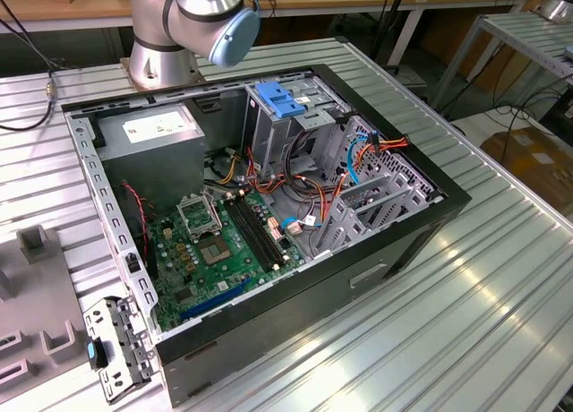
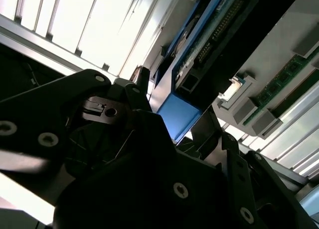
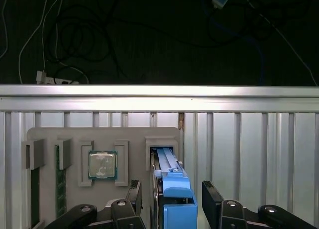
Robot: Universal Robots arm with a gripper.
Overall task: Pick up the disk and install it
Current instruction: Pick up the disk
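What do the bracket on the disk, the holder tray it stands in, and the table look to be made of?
Bracket on the disk: blue plastic, likely moulded, going by the smooth, even colour. Holder tray: matte grey, probably plastic; its dull, uniform surface leaves this open. Table: bare ribbed metal, likely aluminium, with bright reflections.

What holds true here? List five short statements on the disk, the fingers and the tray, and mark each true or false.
1. The disk stands on edge in a slot of the grey tray. True.
2. The fingers flank the disk's blue bracket. True.
3. The disk hangs lifted clear of the tray. False: it sits in its slot.
4. No chip lies in the tray. False: a processor chip lies in a recess beside the disk.
5. The computer's side panel is on. False: the computer case is open, its motherboard showing.
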